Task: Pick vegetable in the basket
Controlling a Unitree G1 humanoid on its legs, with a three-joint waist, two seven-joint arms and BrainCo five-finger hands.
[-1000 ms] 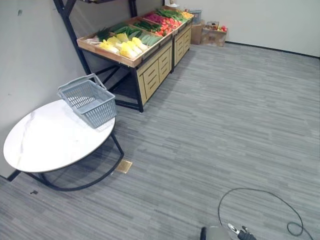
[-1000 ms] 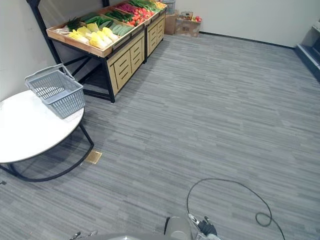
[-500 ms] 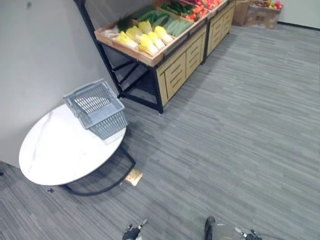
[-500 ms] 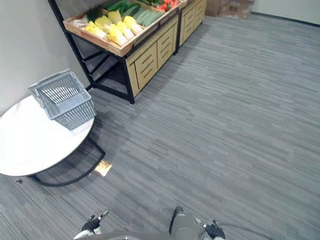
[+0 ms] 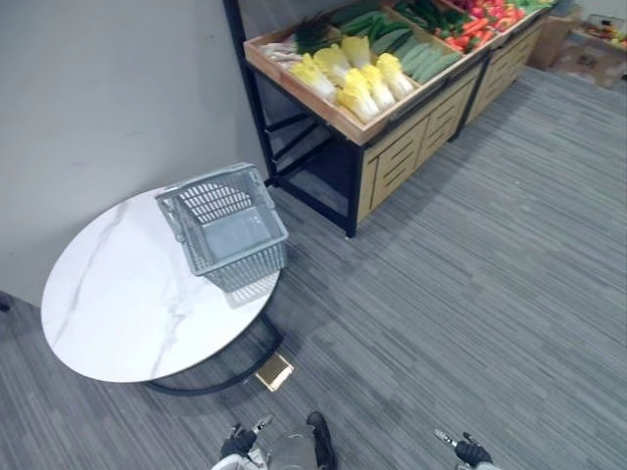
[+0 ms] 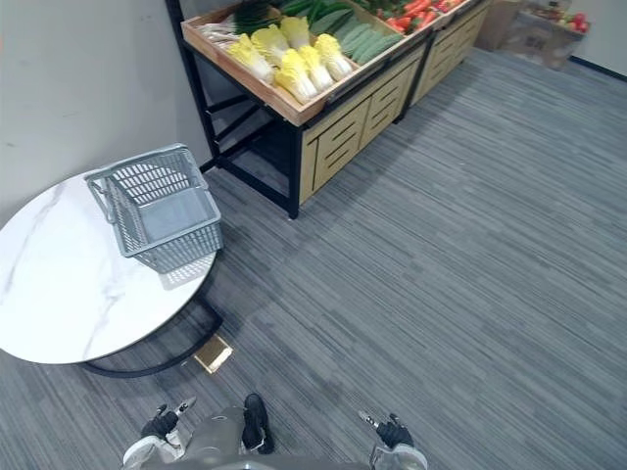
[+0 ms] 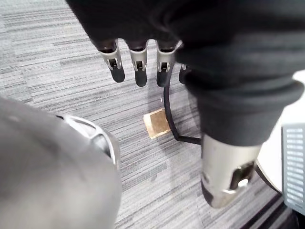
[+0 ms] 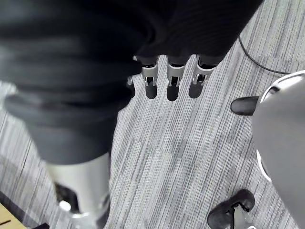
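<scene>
I see left hand & right hand hanging low, fingers straight, loose. Napa cabbages lie in wooden stand ahead. Grey basket on round marble surface nr stand, brass floor plate by its base.

The vegetable stand runs off the top edge. The red vegetables at its far end are too small to name. The left wrist view cuts off the basket.

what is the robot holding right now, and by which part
Nothing. The left hand and right hand hang empty over the floor, fingers relaxed.
</scene>
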